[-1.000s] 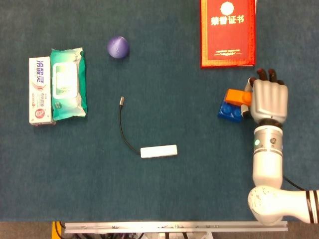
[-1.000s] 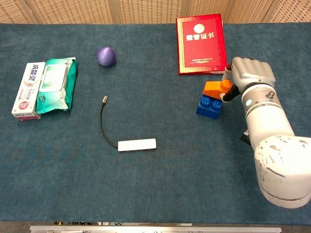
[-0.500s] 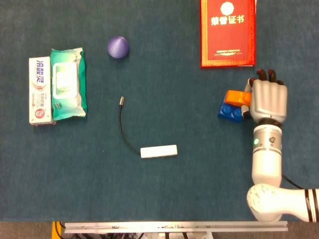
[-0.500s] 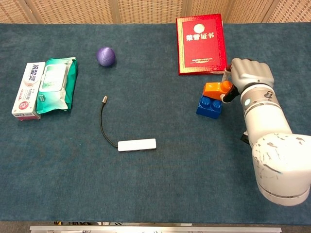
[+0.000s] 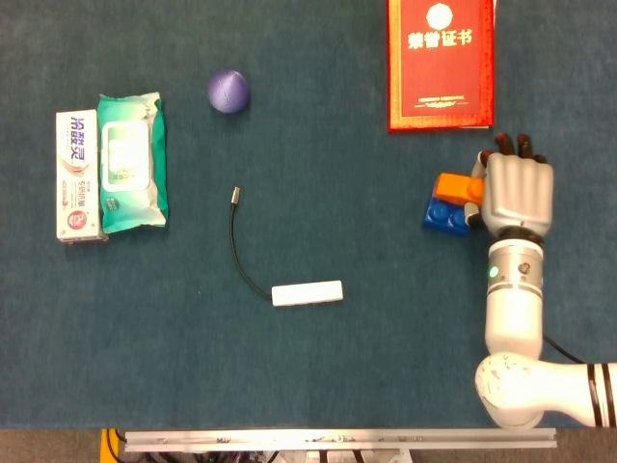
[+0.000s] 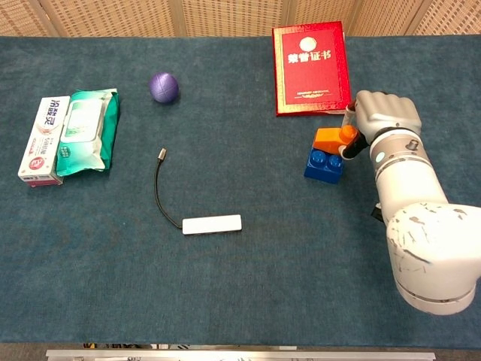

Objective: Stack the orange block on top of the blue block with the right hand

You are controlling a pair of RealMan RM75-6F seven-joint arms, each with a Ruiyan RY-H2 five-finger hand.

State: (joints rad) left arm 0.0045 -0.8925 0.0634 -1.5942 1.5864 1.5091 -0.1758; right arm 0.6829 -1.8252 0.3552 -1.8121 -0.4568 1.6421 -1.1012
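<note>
Head view: right robot hand [image 5: 518, 193] grips the orange block [image 5: 456, 186], fingers curled round its right end, block sitting on the blue block [image 5: 445, 216] near the right edge of the tabletop [image 5: 337, 386]. Red booklet [image 5: 441, 64] lies just behind the blocks. Left robot hand not visible in either view.

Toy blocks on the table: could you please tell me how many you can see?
2. The orange block sits on the blue block, near the table's right side, held by the right hand. The hand may hide others.
</note>
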